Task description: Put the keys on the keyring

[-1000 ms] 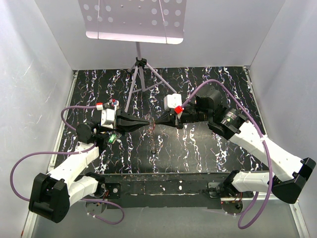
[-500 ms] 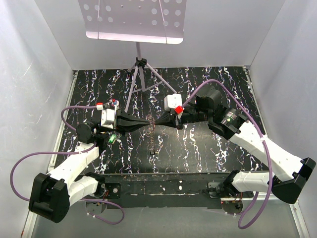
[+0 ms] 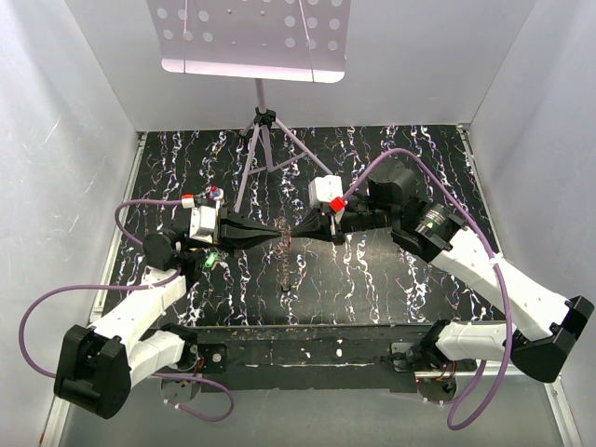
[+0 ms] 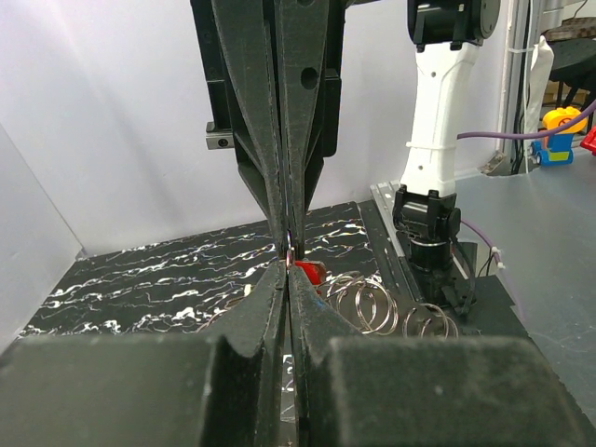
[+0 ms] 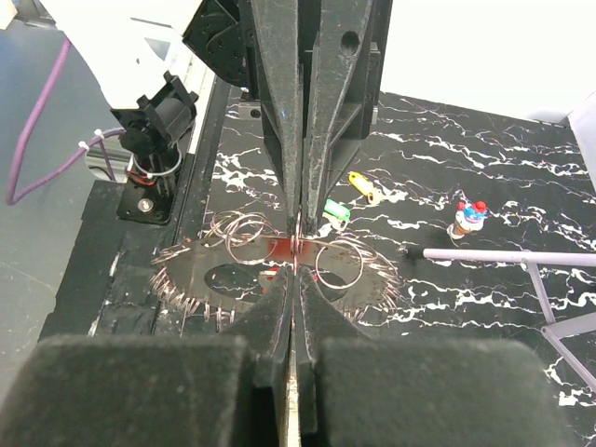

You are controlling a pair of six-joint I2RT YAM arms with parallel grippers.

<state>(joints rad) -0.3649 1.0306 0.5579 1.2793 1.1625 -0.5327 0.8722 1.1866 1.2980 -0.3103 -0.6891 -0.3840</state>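
Grippers meet tip to tip above the middle of the black marbled surface point(image 3: 391, 279). Left gripper point(image 3: 277, 233) comes in from the left, right gripper point(image 3: 305, 230) from the right. Both have their fingers pressed narrow, with no visible gap in either wrist view.

A small wire ring point(image 4: 291, 250) sits exactly at the meeting point. I cannot tell which gripper pinches it. Red key point(image 4: 307, 272) is just beside the left gripper's tips, touching or nearly so.

Keyring point(image 5: 196, 265) is a grey ring with a toothed rim, held up in the air at the joined tips and wider than both grippers. It is lifted off the surface. Loose rings point(image 4: 363, 303) hang by it.

Green key point(image 5: 337, 211) and yellow key point(image 5: 361, 186) lie on the surface beyond the keyring, close together and apart from both grippers. Music stand point(image 3: 251, 37) is at the far edge.
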